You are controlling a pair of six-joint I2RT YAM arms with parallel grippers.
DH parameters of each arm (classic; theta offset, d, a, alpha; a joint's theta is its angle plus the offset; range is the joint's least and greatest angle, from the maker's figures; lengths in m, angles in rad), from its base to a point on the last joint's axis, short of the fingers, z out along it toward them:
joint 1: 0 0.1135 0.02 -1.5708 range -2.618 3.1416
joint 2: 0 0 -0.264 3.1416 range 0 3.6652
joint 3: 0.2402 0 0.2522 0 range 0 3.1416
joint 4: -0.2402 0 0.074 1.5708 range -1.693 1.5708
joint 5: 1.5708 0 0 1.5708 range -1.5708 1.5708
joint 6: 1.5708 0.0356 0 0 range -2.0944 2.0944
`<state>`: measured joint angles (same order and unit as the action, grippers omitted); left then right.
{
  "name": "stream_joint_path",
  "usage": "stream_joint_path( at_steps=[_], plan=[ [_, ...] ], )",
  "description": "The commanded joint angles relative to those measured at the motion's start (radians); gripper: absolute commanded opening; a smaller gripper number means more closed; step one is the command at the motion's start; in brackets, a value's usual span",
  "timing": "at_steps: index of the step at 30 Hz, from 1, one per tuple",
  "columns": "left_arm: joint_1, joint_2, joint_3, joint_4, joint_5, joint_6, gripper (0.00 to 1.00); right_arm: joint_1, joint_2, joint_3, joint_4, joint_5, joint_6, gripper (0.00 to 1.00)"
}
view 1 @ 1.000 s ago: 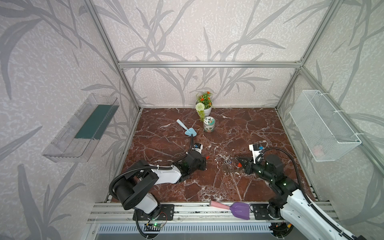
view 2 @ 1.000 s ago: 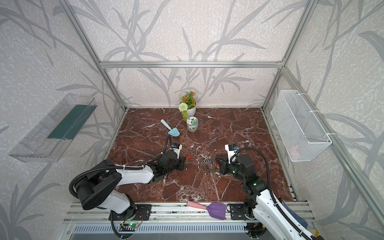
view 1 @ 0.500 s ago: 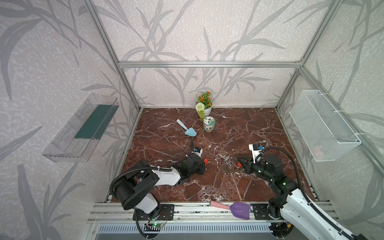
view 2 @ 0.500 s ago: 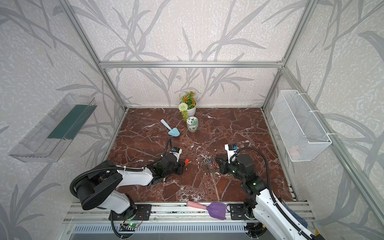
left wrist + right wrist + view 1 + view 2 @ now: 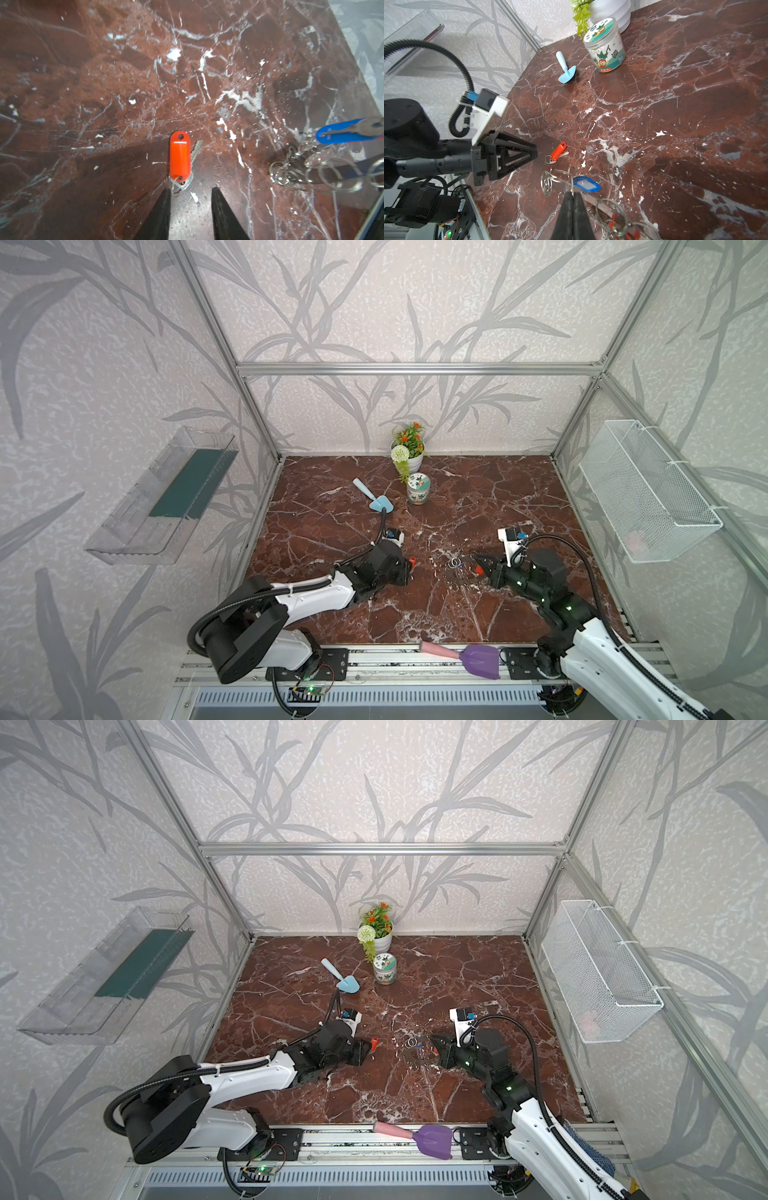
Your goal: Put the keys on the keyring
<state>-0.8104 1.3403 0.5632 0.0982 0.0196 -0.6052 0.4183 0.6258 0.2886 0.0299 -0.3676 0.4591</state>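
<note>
Found the left gripper (image 5: 191, 192) at the lower centre of the left wrist view, jaws parted, nothing between them. Located the red-orange key (image 5: 180, 155) lying flat on the marble table (image 5: 104, 83) just ahead of the fingertips (image 5: 164, 205), with its small wire loop just beside one of them and its metal blade showing along the side of the tag. Confirmed in both top views: same key close to the midline in the lower half of the frame, at the tip of the left arm.

Found the right gripper (image 5: 572, 194) at the lower centre of the right wrist view, jaws pressed together on the keyring (image 5: 598, 202), a flat grey band hung with many wire loops. Noted the blue key (image 5: 586, 184) just above those fingertips in the frame, touching the loops; unable to tell whether threaded on. Seen again at the right edge of the left wrist view, above the cluster of loops.

Placed the keyring right of centre in a top view (image 5: 459, 572), near the red-orange key but apart from it, bare table between.

Recorded toward the upper centre of the table: blue trowel (image 5: 376, 501), patterned jar (image 5: 417, 488), flower pot (image 5: 409, 460). Recorded on the front rail at the bottom of the frame: purple trowel (image 5: 478, 659).
</note>
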Motion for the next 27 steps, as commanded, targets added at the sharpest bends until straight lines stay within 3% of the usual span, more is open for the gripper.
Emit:
stream_joint_path(
  at_steps=[1, 3, 7, 13, 18, 27],
  plan=[
    [0.015, -0.046, 0.095, -0.258, 0.019, -0.030, 0.40, 0.005, 0.005, -0.006, 0.032, -0.011, -0.010, 0.00],
    [0.047, -0.041, 0.160, -0.388, 0.081, -0.041, 0.42, 0.005, 0.012, -0.006, 0.037, -0.016, -0.011, 0.00],
    [0.132, 0.012, 0.267, -0.569, 0.327, 0.024, 0.48, 0.005, 0.018, -0.009, 0.047, -0.031, -0.010, 0.00],
    [0.189, 0.188, 0.419, -0.753, 0.545, 0.177, 0.44, 0.005, -0.009, -0.018, 0.031, -0.059, 0.008, 0.00],
    [0.206, 0.307, 0.467, -0.747, 0.553, 0.170, 0.41, 0.005, -0.056, -0.026, -0.011, -0.061, 0.013, 0.00],
    [0.243, 0.398, 0.496, -0.725, 0.502, 0.125, 0.37, 0.004, -0.043, -0.042, 0.019, -0.072, 0.019, 0.00]
  ],
)
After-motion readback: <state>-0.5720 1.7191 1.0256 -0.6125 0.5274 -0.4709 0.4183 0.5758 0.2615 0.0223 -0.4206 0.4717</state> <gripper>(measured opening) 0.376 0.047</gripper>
